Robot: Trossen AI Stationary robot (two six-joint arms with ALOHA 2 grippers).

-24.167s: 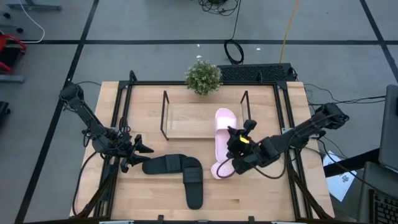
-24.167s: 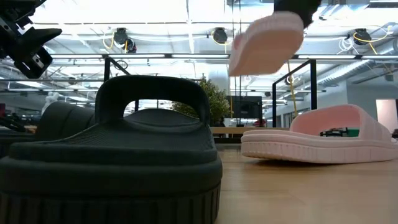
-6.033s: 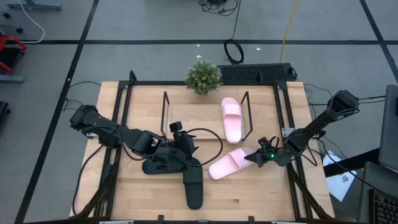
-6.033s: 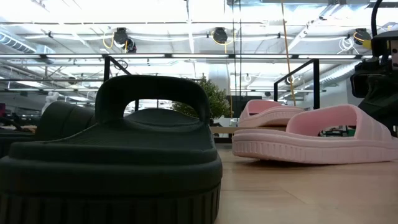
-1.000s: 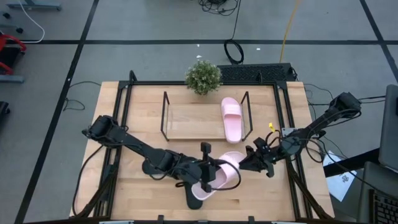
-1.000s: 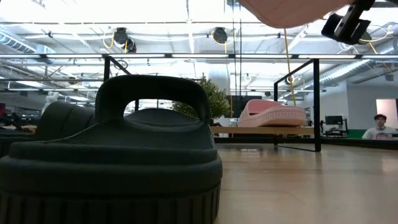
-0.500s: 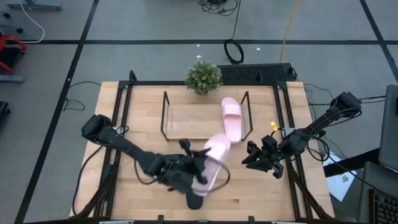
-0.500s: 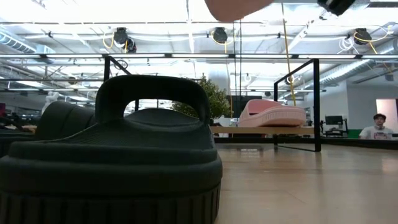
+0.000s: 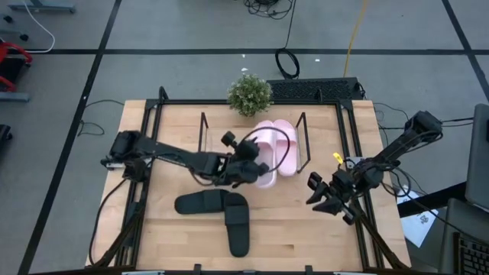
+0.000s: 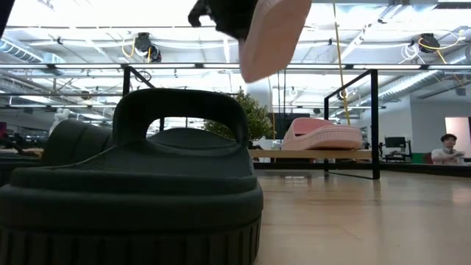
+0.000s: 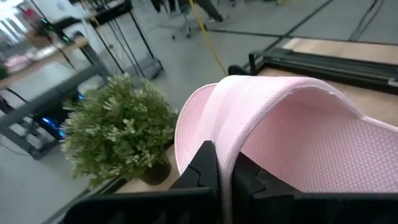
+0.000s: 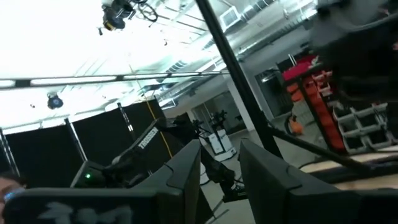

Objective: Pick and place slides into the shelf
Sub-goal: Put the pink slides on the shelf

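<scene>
The left gripper (image 9: 246,164) is clenched on the strap edge of a pink slide (image 9: 262,153), holding it in the air over the shelf (image 9: 229,149), just beside the other pink slide (image 9: 286,145) that already lies at the shelf's right end; in the left wrist view the two fingers (image 11: 205,168) pinch the thin strap (image 11: 273,118) near where it arches. The slide looks like light, springy foam with a textured skin, so it should not slip, but a pinch on the strap lets the sole hang and swing; it hangs toe-down in the low view (image 10: 272,33). The strap seems the best place to hold it, since the sole is too wide. Two black slides (image 9: 221,210) lie near the table's front edge, touching. The right gripper (image 9: 325,197) waits by the table's right edge, fingers (image 12: 186,171) apart and empty.
</scene>
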